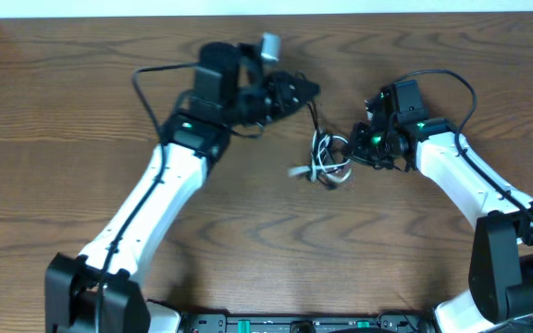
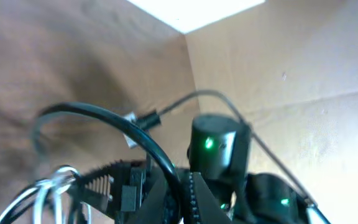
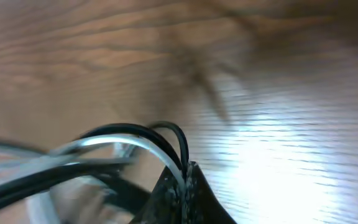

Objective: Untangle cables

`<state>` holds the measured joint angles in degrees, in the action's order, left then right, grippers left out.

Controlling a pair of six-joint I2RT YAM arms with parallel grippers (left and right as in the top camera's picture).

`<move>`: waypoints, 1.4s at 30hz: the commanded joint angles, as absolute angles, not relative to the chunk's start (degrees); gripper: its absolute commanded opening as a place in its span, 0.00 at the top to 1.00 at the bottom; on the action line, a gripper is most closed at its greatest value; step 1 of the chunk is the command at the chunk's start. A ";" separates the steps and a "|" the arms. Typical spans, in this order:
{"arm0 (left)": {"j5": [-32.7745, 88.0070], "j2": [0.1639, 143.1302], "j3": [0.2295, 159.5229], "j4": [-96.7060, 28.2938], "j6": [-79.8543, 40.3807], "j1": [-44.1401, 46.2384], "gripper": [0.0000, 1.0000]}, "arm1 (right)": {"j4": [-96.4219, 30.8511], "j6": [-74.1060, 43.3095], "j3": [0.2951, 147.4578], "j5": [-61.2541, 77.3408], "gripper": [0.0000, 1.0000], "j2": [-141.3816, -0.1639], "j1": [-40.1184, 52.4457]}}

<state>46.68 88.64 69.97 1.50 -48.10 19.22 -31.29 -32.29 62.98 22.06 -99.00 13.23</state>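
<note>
The black cable (image 1: 314, 118) and the white cable (image 1: 305, 169) lie in a small tangle (image 1: 333, 159) at the table's middle. My left gripper (image 1: 305, 90) is above and left of the tangle, shut on the black cable, which hangs from it down into the knot. In the left wrist view the black cable (image 2: 104, 115) arcs into the jaws (image 2: 185, 199), with white loops (image 2: 36, 190) at lower left. My right gripper (image 1: 359, 146) is at the tangle's right edge. In the right wrist view its jaws (image 3: 184, 186) are shut on a white strand (image 3: 117, 144) and a black strand (image 3: 129, 129).
The wooden table (image 1: 248, 240) spreads around the tangle. A white plug end (image 1: 296, 171) sticks out to the tangle's left. The right arm's wrist with green lights (image 2: 219, 146) sits close in front of my left gripper. Thick black arm wires (image 1: 146, 88) loop near each arm.
</note>
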 commanded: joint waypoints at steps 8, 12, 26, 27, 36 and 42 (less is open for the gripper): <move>48.07 74.32 70.43 2.68 -48.36 6.44 0.93 | -34.70 -30.50 63.29 12.88 0.99 -100.47 9.58; 48.40 73.17 70.43 2.68 -48.34 2.15 0.92 | -38.20 -26.81 63.29 11.90 0.99 -100.47 6.11; 42.78 74.59 70.37 -28.49 -25.15 -4.21 0.93 | -43.03 -6.59 63.31 27.75 0.99 -100.47 -3.14; 42.78 75.33 70.35 -31.14 -22.44 -2.74 0.93 | -42.50 -6.57 63.31 30.22 0.99 -100.47 -2.31; 30.72 83.00 70.35 -38.35 -17.39 3.55 0.92 | -42.13 -6.61 69.45 45.08 0.99 -94.94 -3.07; 13.23 83.07 70.35 -39.53 -17.41 3.55 0.92 | -47.66 -11.42 81.01 39.77 0.99 -84.40 -4.29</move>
